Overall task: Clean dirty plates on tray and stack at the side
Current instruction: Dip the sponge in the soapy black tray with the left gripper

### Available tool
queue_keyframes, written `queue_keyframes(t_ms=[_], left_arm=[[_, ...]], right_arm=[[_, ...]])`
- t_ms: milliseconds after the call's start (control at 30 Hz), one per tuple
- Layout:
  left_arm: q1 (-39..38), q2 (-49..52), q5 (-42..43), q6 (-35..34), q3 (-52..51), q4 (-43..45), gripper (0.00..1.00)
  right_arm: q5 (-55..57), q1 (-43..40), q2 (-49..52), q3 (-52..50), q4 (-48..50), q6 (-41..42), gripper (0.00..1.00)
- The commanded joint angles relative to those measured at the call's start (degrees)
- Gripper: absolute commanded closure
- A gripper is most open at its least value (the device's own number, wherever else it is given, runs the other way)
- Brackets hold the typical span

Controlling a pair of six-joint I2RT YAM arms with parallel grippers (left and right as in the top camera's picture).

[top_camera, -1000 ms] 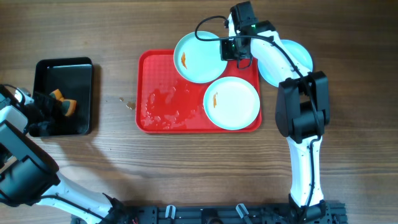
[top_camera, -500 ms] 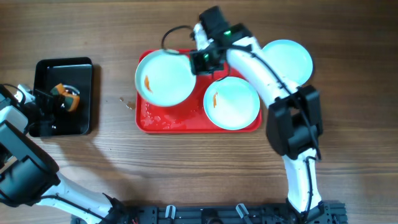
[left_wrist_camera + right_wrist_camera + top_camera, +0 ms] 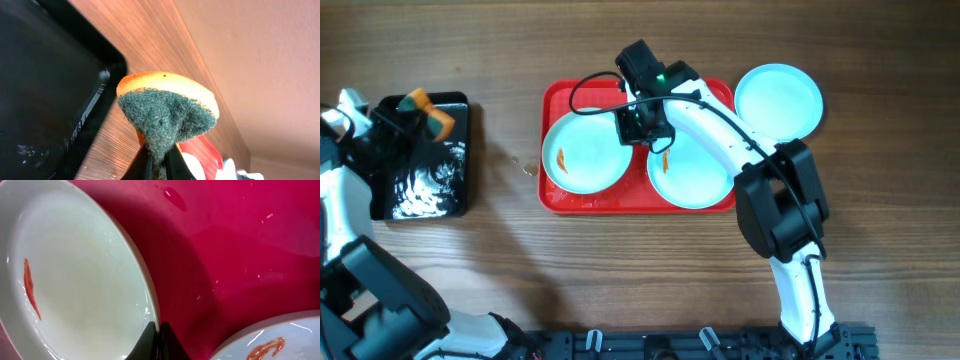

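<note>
The red tray (image 3: 560, 95) holds two pale plates. The left plate (image 3: 582, 155) has an orange smear near its left side. My right gripper (image 3: 640, 125) is shut on its right rim; the right wrist view shows the fingers (image 3: 159, 330) pinching the rim of this plate (image 3: 75, 280) above the tray (image 3: 240, 240). The second plate (image 3: 692, 172), also smeared, lies at the tray's right and shows in the right wrist view (image 3: 270, 340). A third plate (image 3: 778, 100) lies on the table right of the tray. My left gripper (image 3: 159, 160) is shut on an orange-and-green sponge (image 3: 167, 107).
A glossy black tray (image 3: 460, 130) with wet foam sits at the far left, under the sponge (image 3: 428, 110) and the left gripper (image 3: 410, 118). Small drops of liquid lie on the wood beside the red tray's left edge (image 3: 528, 168). The right arm crosses over the red tray.
My right gripper has dragged the held plate from the tray's back middle to its left front. My left gripper has lifted the sponge toward the black tray's back edge.
</note>
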Motion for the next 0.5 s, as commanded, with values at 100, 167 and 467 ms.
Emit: queue_keyframes(t_ms=[100, 167, 467], left_arm=[[-4.1, -2.7, -6.2, 2.4, -0.2, -1.5, 0.96], [-4.0, -2.7, -20.5, 2.4, -0.2, -3.6, 0.96], [-3.6, -3.8, -22.4, 1.8, -0.2, -1.8, 0.96]], right_arm=[[5.8, -0.2, -0.7, -2.6, 1.2, 2.1, 0.96], [5.8, -0.2, -0.7, -2.6, 1.1, 2.1, 0.96], [5.8, -0.2, -0.7, -2.6, 1.6, 0.3, 0.96]])
